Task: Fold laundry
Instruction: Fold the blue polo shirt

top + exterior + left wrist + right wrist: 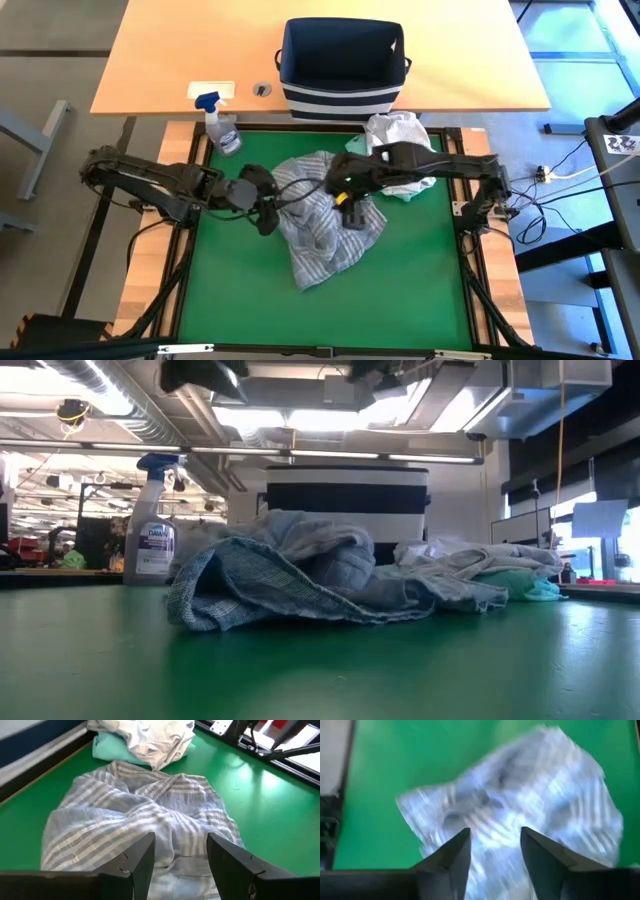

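The grey-blue striped shirt (pixel 322 218) lies crumpled in the middle of the green mat, also seen in the low view (pixel 300 575) and the left wrist view (pixel 135 815). The white t-shirt (pixel 400 130) lies bunched on the mint-teal garment (pixel 112 750) at the mat's far right corner. My left gripper (pixel 266 208) hovers open over the shirt's left edge, fingers apart above the cloth (pixel 180 847). My right gripper (pixel 350 210) hangs open above the shirt's right part (pixel 495 840). In the low view both arms stay high above the cloth.
The navy-and-white striped basket (pixel 342 65) stands on the wooden table just beyond the mat's far edge. A spray bottle (pixel 222 128) stands at the mat's far left corner. Bare green mat (pixel 400 280) stretches along the near side and to the left.
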